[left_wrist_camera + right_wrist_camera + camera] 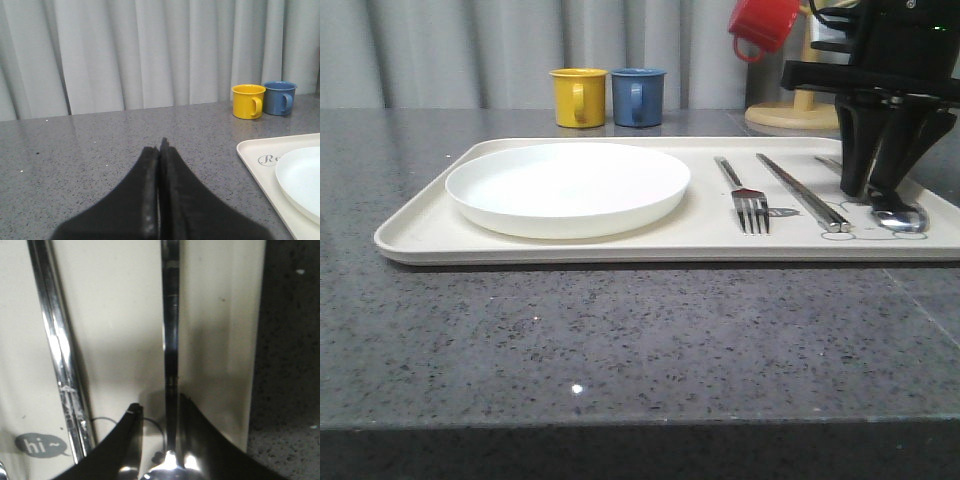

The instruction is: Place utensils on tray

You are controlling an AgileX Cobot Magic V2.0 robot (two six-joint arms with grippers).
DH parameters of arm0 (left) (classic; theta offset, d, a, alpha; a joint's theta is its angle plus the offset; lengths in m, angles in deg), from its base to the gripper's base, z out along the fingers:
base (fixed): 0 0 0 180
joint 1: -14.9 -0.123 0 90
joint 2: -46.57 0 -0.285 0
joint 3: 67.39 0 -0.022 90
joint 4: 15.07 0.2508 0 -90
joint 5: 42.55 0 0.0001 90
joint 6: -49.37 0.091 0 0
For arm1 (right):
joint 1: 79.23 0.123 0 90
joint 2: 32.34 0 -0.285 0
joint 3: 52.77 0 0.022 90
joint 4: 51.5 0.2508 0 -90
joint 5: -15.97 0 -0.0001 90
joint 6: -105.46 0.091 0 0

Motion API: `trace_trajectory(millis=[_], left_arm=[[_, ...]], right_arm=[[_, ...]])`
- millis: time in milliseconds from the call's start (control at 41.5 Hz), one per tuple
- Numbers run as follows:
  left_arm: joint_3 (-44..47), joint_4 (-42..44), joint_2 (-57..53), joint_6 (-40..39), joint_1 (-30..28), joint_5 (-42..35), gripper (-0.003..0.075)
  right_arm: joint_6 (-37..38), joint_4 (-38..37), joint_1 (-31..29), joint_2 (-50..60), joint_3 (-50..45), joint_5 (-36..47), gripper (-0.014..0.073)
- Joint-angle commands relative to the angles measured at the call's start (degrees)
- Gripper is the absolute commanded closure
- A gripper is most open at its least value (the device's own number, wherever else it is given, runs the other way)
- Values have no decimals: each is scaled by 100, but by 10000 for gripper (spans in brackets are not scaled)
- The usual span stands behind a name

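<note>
Speckled dark grey stone tabletop [620,340] fills the foreground of the front view, and just beyond it lies the large flat cream rectangular tray [570,248] with rounded corners, already carrying nearly everything. On its 9 o'clock half sits the shallow round white plate [568,187]; toward 3 o'clock lie the silver metal fork [748,200], then the pair of straight metal chopsticks [805,193], then the silver spoon [898,215] near the tray's 3 o'clock rim, each apart from its neighbour. The right gripper [160,412] stands over the spoon with its 2 black fingers slightly spread on either side of the handle, where it meets the bowl; whether they touch the metal I cannot tell. The left gripper [159,150] hangs off the tray's 9 o'clock side, fingers pressed together on nothing. By my reading all 4 utensils are placed, and only letting go of the spoon and lifting clear is left.
</note>
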Motion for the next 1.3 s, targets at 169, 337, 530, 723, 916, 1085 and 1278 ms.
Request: trace_trajectory(millis=[169,337,530,723,916,1085,1278], left_arm=[[-150,-48,35,-19,-3,-472,739],[-150,-48,35,-19,-3,-472,739],[-150,-48,35,-19,-3,-472,739],[-150,-48,35,-19,-3,-472,739],[-150,-48,35,-19,-3,-472,739],[-150,-48,35,-19,-3,-472,739],[-150,-48,35,-19,-3,-472,739]], right_arm=[[-17,-97,-1,824,148,-65,252],[-37,-263,-1,1259,148,-50,256],[-126,-621,-1,1788,148,-35,416],[-178,-1181,-1,2286,148,249,601],[-302,-1372,-1,2743,136,385,659],[-436,-1362,-1,3317,-195,495,659],[-553,-1362,-1,4463,-1586,1282,659]])
